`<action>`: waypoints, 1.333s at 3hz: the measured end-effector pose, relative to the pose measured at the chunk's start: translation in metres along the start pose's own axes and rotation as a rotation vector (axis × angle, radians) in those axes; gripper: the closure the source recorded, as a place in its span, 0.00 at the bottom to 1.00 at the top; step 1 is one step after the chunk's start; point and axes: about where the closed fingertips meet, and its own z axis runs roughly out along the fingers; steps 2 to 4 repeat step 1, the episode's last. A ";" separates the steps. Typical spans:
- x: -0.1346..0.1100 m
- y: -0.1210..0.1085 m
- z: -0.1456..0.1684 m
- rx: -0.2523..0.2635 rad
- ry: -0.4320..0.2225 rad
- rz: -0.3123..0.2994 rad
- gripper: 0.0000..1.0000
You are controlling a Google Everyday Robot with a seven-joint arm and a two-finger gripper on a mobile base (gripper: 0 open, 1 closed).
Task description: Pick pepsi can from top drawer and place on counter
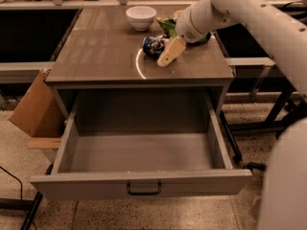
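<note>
The pepsi can (153, 46) lies on the counter (100, 47), right of middle, in front of the white bowl. My gripper (166, 54) is right at the can's right end, low over the counter, with the white arm reaching in from the upper right. The top drawer (142, 183) is pulled fully out below the counter, and its grey inside holds nothing; the dark handle (144, 190) is on its front panel.
A white bowl (141, 17) stands at the back of the counter. A green snack bag (167, 25) lies behind the gripper. A tan cardboard panel (32, 108) leans left of the cabinet. My white body (288, 176) fills the right edge.
</note>
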 end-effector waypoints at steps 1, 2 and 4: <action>0.012 0.014 -0.041 0.017 -0.007 -0.005 0.00; 0.012 0.014 -0.041 0.017 -0.007 -0.005 0.00; 0.012 0.014 -0.041 0.017 -0.007 -0.005 0.00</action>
